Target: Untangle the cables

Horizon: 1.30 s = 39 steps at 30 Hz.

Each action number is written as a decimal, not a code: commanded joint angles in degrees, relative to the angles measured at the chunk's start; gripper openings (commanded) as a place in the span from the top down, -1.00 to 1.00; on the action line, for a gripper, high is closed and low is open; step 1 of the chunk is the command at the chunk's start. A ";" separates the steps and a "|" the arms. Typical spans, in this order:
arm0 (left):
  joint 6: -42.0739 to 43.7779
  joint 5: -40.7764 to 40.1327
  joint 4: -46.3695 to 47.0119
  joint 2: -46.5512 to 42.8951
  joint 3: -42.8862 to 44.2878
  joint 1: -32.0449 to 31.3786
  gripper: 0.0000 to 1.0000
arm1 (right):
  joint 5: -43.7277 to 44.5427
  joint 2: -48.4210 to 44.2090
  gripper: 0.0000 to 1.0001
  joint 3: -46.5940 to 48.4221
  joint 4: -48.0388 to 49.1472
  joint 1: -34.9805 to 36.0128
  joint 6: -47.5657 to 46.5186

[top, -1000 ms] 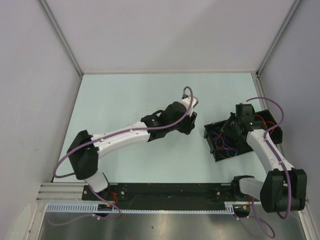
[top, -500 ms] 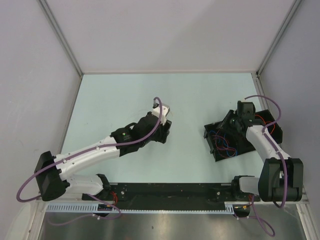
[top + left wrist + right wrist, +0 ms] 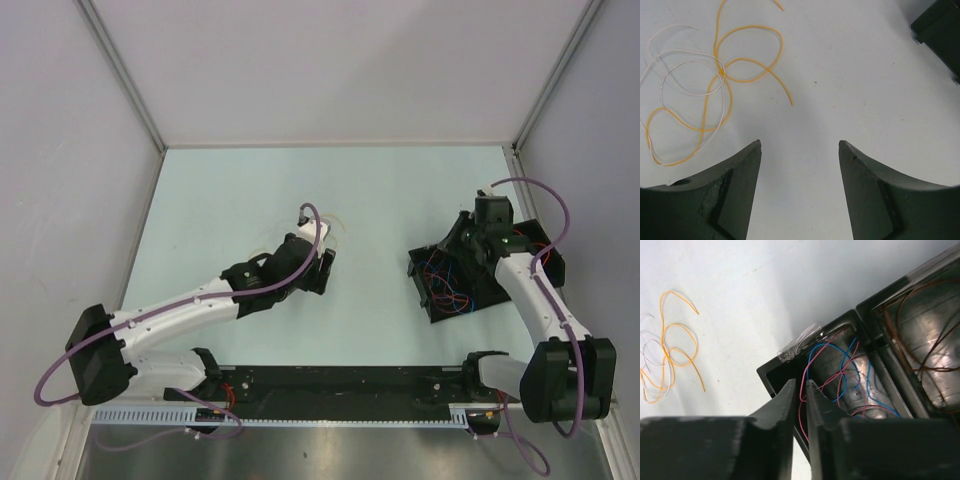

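Left tool [image 3: 800,145] hangs wide open and empty above the worktop [image 3: 865,75], with the orange and pale cables [image 3: 747,62] lying just beyond it, well apart from the black tray [image 3: 771,374]. Right tool [image 3: 801,385] is parted only a sliver over that tray's compartment of red and blue cables [image 3: 840,365]; whether it touches one cannot be told.

Pale table [image 3: 400,190], orange cable [image 3: 735,75] and whitish cable [image 3: 670,75] overlapping, black tray [image 3: 771,374] well apart
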 commanded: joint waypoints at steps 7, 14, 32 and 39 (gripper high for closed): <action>-1.85 -1.46 0.35 -3.14 -1.46 0.22 -0.37 | 0.11 7.65 0.84 -2.30 5.74 2.68 2.28; -2.55 -1.38 -0.18 -3.93 -2.43 0.22 -0.37 | -4.02 14.85 0.85 -1.43 13.04 3.65 4.04; -1.85 -1.11 1.93 1.51 -0.59 1.01 -0.39 | -9.92 29.89 0.88 12.55 17.53 4.36 4.22; -2.73 -3.66 2.37 4.94 0.74 3.03 -0.50 | -4.47 24.72 0.56 12.64 7.88 4.62 1.32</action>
